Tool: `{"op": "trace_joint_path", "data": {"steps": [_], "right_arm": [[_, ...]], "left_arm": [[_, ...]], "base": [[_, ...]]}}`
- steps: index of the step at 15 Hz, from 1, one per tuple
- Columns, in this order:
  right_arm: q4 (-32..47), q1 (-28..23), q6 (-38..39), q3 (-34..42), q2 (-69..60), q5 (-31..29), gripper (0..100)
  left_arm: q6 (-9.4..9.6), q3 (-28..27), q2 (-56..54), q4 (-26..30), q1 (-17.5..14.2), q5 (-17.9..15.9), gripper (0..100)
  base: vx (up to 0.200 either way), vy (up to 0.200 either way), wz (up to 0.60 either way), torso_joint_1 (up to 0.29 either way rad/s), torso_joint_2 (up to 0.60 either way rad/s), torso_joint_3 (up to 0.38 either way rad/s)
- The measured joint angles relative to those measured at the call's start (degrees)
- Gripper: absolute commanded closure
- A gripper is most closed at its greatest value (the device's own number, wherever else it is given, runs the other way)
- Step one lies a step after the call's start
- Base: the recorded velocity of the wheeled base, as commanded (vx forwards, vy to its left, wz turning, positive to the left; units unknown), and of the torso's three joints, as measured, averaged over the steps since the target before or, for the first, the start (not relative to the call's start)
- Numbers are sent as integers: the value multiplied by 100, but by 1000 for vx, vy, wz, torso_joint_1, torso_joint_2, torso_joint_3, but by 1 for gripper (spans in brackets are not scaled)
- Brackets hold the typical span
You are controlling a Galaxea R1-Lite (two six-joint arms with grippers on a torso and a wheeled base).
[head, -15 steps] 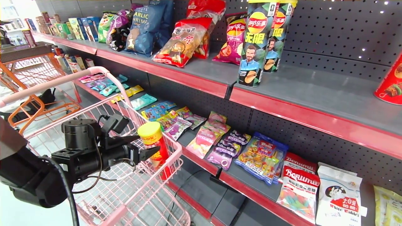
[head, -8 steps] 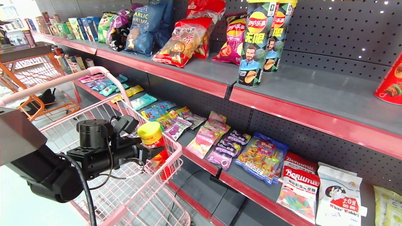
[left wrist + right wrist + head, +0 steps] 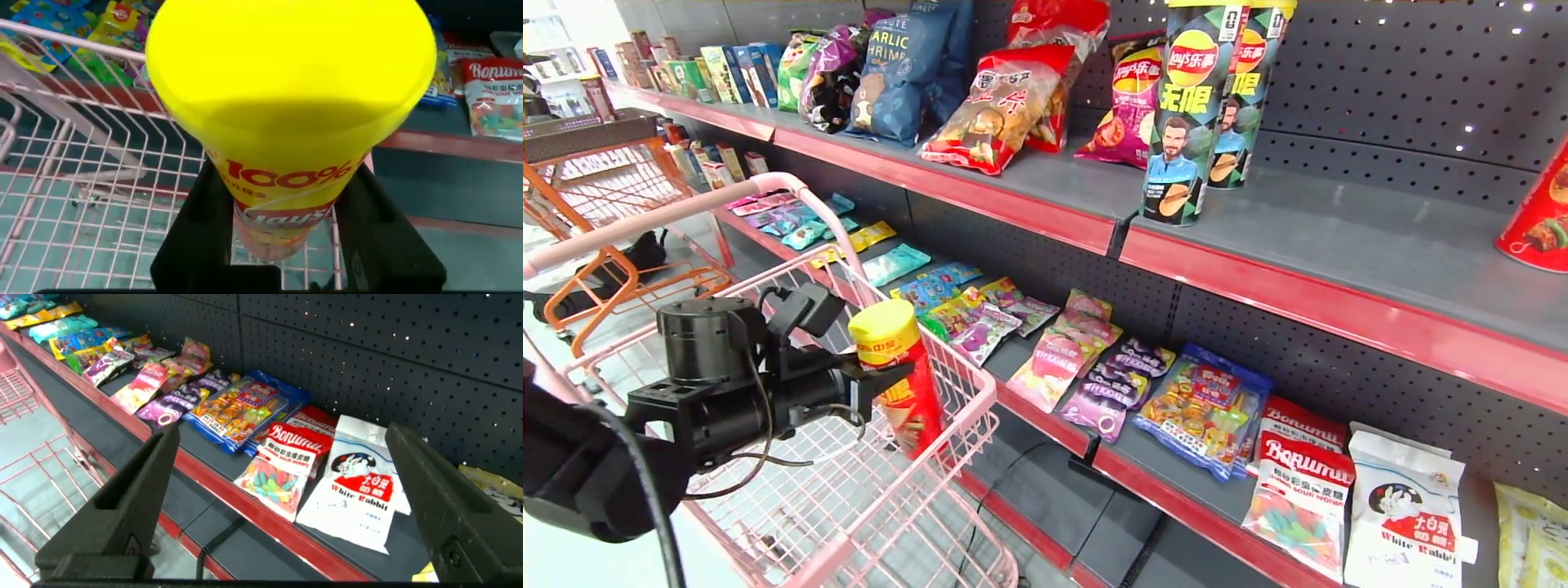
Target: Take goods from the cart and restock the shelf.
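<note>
A red chip can (image 3: 905,384) with a yellow lid (image 3: 883,321) stands slightly tilted inside the pink cart (image 3: 982,390), close to its front corner by the shelf. My left gripper (image 3: 882,377) is shut on the can's upper body. In the left wrist view the yellow lid (image 3: 290,73) sits between the black fingers (image 3: 196,241). The grey upper shelf (image 3: 1347,233) with its red edge runs along the right. My right gripper (image 3: 284,437) is open and holds nothing, hanging over the lower shelf's candy bags (image 3: 237,404).
Two tall dark chip cans (image 3: 1186,114) and a red can (image 3: 1539,214) stand on the upper shelf with bare grey surface between them. Snack bags (image 3: 996,106) fill its left part. An orange cart (image 3: 605,184) stands behind the pink one.
My left gripper went from open beside the can to shut on it. It has since moved the can slightly to the left, still close to the cart's corner.
</note>
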State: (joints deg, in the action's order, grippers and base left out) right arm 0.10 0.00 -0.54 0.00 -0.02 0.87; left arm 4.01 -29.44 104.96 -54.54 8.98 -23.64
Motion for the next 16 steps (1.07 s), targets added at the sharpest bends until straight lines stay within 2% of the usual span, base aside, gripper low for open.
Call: {"op": "trace_joint_path", "data": {"steps": [1,3,5,9,10,11,13,14,16], "right_arm": [[0,0,-1,0,0,-2,0],[0,0,-11,0,0,4,0],[0,0,-1,0,0,0,0],[0,0,-4,0,0,0,0],[1,0,-1,0,0,0,0],[0,0,-4,0,0,0,0],[-2,0,-4,0,0,0,0],[-2,0,-1,0,0,2,0],[-2,0,0,0,0,0,0]], "left_arm": [[-10,-68,-286,432,-56,5,100],[-111,-328,-1158,1812,-185,32,100],[-234,-647,-2293,3137,-277,57,100],[-328,-989,-4706,5307,-395,210,100],[-330,-1019,-5261,5798,-413,407,100],[-328,-1046,-5805,6233,-425,750,100],[-293,-1065,-6644,6644,-444,1798,100],[-202,-1063,-6946,6702,-447,2091,100],[263,-973,-7403,6754,-447,2354,100]], "base": [[0,0,0,0,0,0],[0,0,0,0,0,0],[0,0,0,0,0,0],[0,0,0,5,-26,-20],[0,0,0,85,-276,-198],[0,0,0,115,-388,-256],[0,0,0,151,-471,-310],[0,0,0,168,-515,-344],[0,0,0,190,-525,-344]]}}
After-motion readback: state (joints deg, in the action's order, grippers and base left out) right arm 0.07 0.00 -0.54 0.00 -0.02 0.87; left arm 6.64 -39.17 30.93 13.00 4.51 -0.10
